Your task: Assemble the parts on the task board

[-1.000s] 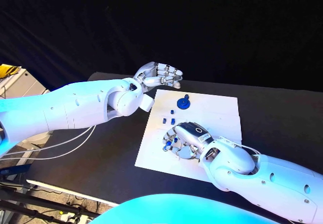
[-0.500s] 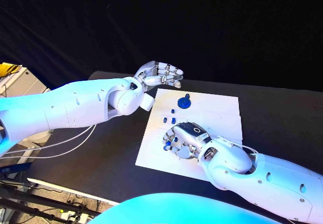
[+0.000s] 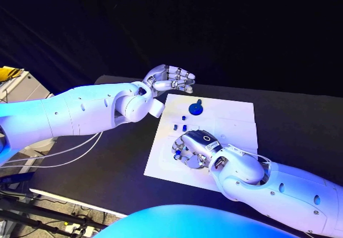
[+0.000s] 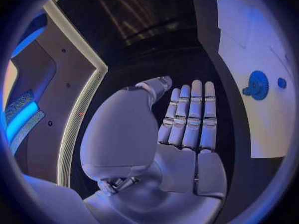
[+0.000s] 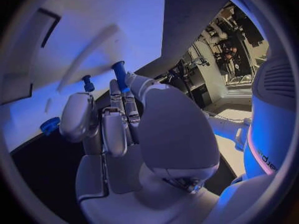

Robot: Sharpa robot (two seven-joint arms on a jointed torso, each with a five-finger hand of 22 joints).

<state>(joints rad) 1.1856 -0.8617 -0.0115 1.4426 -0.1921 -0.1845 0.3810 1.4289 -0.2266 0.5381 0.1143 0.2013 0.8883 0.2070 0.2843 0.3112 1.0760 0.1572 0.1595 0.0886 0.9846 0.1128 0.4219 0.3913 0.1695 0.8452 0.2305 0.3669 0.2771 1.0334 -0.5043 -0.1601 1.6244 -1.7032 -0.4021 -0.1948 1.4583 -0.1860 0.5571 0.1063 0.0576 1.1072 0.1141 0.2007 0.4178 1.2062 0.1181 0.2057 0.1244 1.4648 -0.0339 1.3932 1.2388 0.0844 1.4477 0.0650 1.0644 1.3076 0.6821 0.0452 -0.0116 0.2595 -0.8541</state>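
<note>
Over the far left part of the black tabletop [image 3: 300,119], just off the task board's far left corner, the left hand [image 3: 170,79] hangs in the air with its palm turned sideways, toward the robot. Its fingers [image 4: 190,114] lie straight and side by side, the thumb a little apart, and nothing rests in them; the hand is held apart and empty.

To its right lies the white task board [image 3: 229,116], a flat plate in the middle of the tabletop. Near its far edge a round blue gear [image 3: 196,108] with a short knob sits on the board, and the left wrist view shows it too, beside a small blue dot. Closer in, toward the board's left edge, a few small blue pegs [image 3: 179,128] stand on the plate, a short way from the gear.

Further toward the near edge, the right hand [image 3: 192,148] is low over the board, fingers curled downward, with small blue pieces showing around its fingertips. In the right wrist view a blue pin [image 5: 119,74] stands up between the thumb and the fingers, which appear to pinch it; a second, smaller blue peg [image 5: 88,83] stands on the board just beside it, and a blue piece [image 5: 50,125] lies near the board's edge.
</note>
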